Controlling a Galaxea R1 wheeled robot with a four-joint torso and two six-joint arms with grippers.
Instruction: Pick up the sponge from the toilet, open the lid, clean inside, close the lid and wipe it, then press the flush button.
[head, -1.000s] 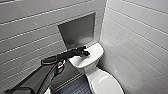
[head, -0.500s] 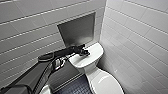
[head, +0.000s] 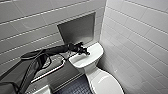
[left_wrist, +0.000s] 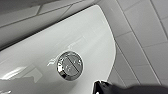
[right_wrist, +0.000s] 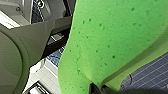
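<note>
One green sponge (right_wrist: 112, 37) is nearest, creased and bent in the right gripper (right_wrist: 100, 89), whose jaws look clamped on it above the dark tiled floor (right_wrist: 150, 75). One toilet (head: 83, 62) stands at lower centre of the head view, its one lid (head: 107, 83) down near the bottom edge. Behind the lid, at mid-frame over the tank top (left_wrist: 37, 62), hovers the left gripper (head: 84, 51); whether its jaws are open or closed I cannot tell. One round chrome flush button (left_wrist: 70, 65) lies near its tip, not touching it. Farthest back is one grey recess (head: 77, 27) in the tiled wall (head: 135, 32).

My worry is that the tip looks off to one side of the button. A push could land on the glossy tank top and skid, or catch only the rim. The sponge, folded as it is, might also slip free.
</note>
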